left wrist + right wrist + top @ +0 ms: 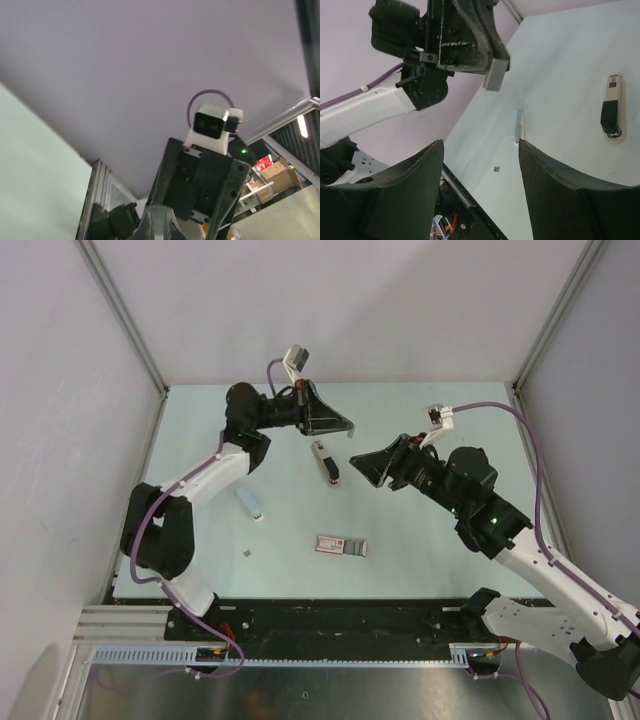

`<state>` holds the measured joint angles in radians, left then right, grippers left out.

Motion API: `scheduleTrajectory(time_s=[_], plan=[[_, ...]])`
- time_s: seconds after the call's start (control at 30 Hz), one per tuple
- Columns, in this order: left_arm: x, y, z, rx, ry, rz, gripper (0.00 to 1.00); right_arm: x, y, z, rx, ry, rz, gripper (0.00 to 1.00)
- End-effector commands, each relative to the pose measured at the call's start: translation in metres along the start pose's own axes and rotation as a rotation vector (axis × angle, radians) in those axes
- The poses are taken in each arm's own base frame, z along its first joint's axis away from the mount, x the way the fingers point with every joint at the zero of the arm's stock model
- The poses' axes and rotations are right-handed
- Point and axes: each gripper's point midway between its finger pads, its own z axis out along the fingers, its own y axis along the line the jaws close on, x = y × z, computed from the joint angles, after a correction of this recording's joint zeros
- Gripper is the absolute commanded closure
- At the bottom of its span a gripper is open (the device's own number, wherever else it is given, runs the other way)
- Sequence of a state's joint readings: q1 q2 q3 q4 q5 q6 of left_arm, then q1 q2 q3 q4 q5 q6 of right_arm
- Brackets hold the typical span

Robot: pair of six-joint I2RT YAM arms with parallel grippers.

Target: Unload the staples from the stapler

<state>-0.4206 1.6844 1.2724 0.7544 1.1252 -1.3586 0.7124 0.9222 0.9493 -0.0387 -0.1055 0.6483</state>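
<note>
The stapler (325, 462) lies flat on the pale table, beige with a black end; the right wrist view also has the stapler (612, 107). My left gripper (345, 430) hangs raised above and just behind it, shut. In the right wrist view the left gripper (496, 59) pinches a small grey strip of staples (495, 75) at its fingertips. A tiny grey staple bit (247, 554) lies loose on the table, also seen as a bit (496, 169). My right gripper (358, 462) hovers right of the stapler, open and empty, its jaws (480, 145) facing the left gripper.
A light blue piece (250, 503) lies left of the stapler. A pinkish rectangle with a silver end (342, 545) lies near the front. Grey walls close the table on three sides, and a black rail (340, 615) runs along the near edge.
</note>
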Motion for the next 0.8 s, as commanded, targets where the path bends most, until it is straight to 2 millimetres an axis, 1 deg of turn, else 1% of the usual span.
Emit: scheduleTrajectory(time_s=[0.0,0.07,0.2,0.5,0.63,0.77], plan=[[0.017,-0.06,-0.008,0.193,0.009,0.082,1.0,-0.02,0.025,0.003,-0.097,-0.054,0.015,0.34],[0.024,-0.063,-0.01,0.22,0.021,0.077,1.0,-0.022,0.029,0.003,-0.115,-0.06,0.023,0.35],[0.03,-0.064,-0.013,0.229,0.014,0.084,1.0,-0.027,0.036,0.005,-0.149,-0.08,0.039,0.36],[0.039,-0.064,-0.012,0.232,0.02,0.082,1.0,-0.034,0.038,0.012,-0.159,-0.105,0.072,0.41],[0.039,-0.062,-0.012,0.23,0.012,0.088,1.0,-0.033,0.038,0.017,-0.159,-0.102,0.085,0.46],[0.038,-0.061,-0.011,0.23,0.006,0.092,1.0,-0.032,0.038,0.019,-0.158,-0.098,0.093,0.56]])
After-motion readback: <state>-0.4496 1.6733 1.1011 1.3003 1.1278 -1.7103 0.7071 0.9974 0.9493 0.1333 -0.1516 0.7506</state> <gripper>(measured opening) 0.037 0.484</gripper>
